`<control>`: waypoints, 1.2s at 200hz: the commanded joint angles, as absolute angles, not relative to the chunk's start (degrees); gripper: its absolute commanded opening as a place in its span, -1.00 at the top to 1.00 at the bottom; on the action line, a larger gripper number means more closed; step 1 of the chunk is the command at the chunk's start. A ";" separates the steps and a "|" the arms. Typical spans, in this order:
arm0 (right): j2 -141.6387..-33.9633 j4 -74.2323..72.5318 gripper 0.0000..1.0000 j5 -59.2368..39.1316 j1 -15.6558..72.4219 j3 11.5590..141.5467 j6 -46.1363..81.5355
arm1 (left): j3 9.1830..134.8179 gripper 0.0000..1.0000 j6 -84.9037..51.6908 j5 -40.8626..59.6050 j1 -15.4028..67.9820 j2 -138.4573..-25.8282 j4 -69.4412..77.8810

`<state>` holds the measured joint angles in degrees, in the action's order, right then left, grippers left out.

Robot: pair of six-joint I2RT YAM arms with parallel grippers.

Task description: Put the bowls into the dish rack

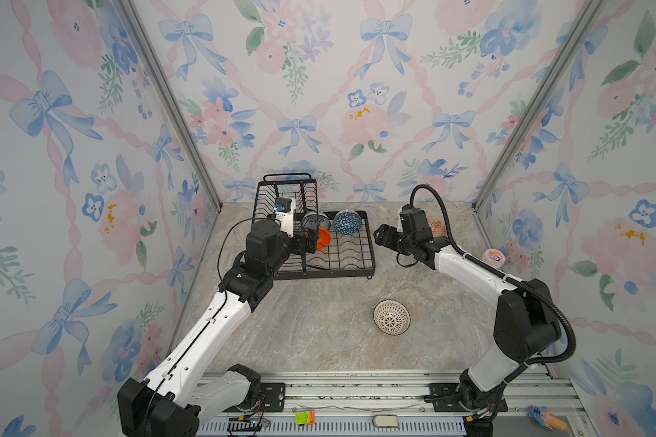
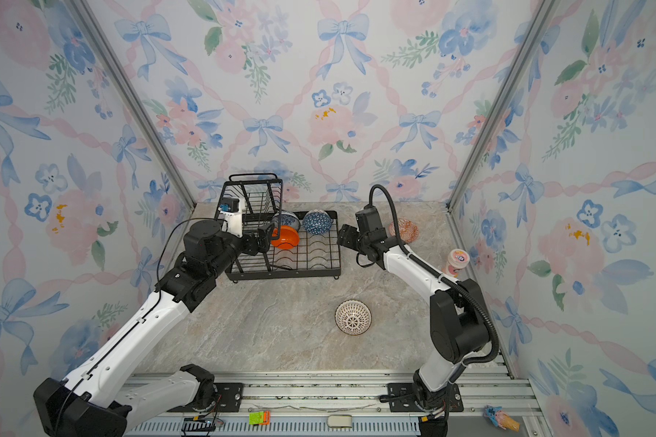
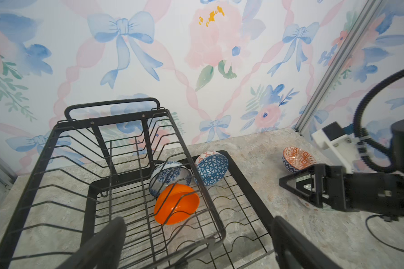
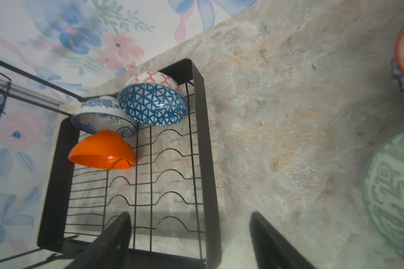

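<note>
Though askew, 3 bowls (image 3: 176, 203) (in dish rack (image 3: 249, 186))

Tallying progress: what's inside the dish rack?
Base tray: orange bowl, floral bowl, blue geometric bowl. Upper basket: nothing visible. The left arm covers the tray's near-left corner in the top left view.

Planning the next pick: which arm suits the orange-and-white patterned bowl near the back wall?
Right. The right claw, open and empty, is close to the orange-and-white patterned bowl; the left claw hangs over the black wire dish rack, farther away.
</note>
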<state>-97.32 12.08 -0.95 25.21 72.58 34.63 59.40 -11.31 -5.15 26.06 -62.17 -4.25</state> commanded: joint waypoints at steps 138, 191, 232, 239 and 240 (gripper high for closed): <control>-114.74 22.50 0.25 4.18 29.70 85.86 27.21 | 42.63 -0.96 -33.58 -16.75 39.99 -53.52 -1.50; -118.93 23.20 0.50 6.29 29.28 88.81 28.09 | 40.42 -0.96 -34.02 -16.55 40.03 -54.74 -0.80; -120.24 23.18 0.79 7.94 28.55 90.01 28.14 | 40.59 -0.96 -33.68 -16.69 40.10 -55.82 -0.36; -120.32 23.31 0.83 8.24 28.23 90.29 28.12 | 40.61 -0.96 -33.70 -16.86 40.17 -55.92 -0.29; -120.32 23.35 0.83 8.30 28.18 90.32 28.12 | 40.61 -0.96 -33.64 -16.87 40.17 -55.91 -0.28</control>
